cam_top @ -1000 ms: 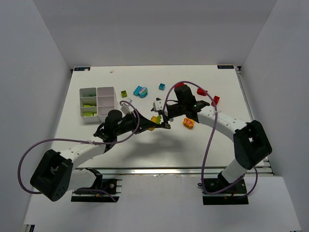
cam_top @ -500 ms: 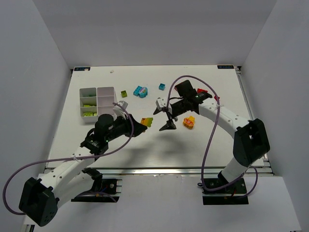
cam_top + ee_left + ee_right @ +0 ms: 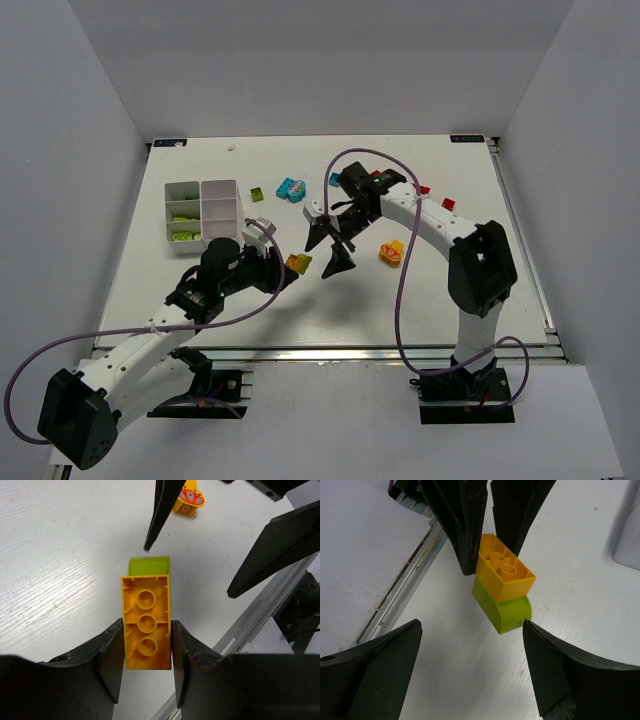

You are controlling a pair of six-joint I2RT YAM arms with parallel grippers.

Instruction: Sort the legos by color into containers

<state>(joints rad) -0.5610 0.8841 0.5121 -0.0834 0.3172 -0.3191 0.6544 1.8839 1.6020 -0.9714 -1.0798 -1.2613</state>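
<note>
Right hand (image 3: pixel 328 250) has swung left to face the left hand (image 3: pixel 290 265), fingers spread just off the lime piece (image 3: pixel 149 564) stuck to the yellow brick (image 3: pixel 146 630) clamped there mid-counter (image 3: pixel 450 290), likely a pull-apart before binning; far-left tray (image 3: pixel 201 197) holds only lime legos (image 3: pixel 183 213), left column.

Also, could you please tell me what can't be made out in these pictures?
1. Left wrist view: the lime brick is mostly hidden behind the orange brick.
2. Top view: the red bricks are partly covered by the right arm and too small to count.
3. Right wrist view: the tray is cut off by the right edge; its contents are out of frame.
</note>
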